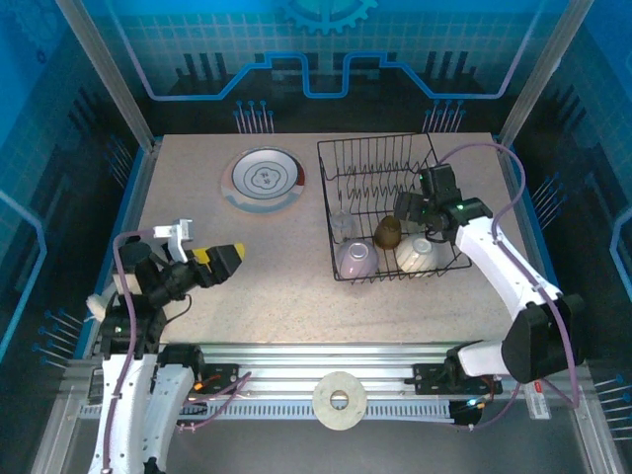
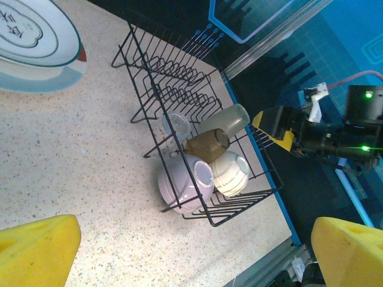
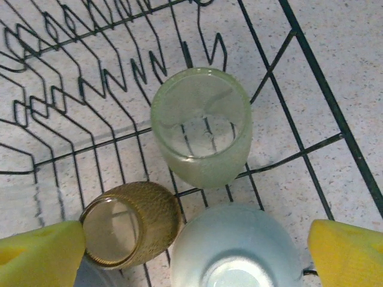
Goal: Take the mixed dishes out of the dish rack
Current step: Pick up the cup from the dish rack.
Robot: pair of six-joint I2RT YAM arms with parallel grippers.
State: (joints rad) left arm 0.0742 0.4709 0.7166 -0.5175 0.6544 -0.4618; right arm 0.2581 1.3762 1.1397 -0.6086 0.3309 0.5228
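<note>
I see the dish rack point(image 1: 375, 140) at the right of the table point(image 1: 247, 286) holding a lavender bowl point(image 1: 355, 259), a white bowl point(image 1: 417, 254), a brown cup point(image 1: 387, 232) and a clear glass point(image 1: 342, 225), while the right wrist view adds a frosted tumbler point(image 3: 201, 125) lying under my wide-open, empty right gripper point(image 3: 194, 251), the left gripper point(image 2: 191, 251) likewise spread and empty.

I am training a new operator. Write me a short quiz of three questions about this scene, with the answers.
1. True or false: the patterned plate lies on the table, outside the dish rack.
2. The right gripper hovers open over: A the plate; B the rack; C bare table.
3. How many bowls lie in the rack?
Key: 1 true; 2 B; 3 two, the lavender bowl and the white ribbed bowl.
</note>
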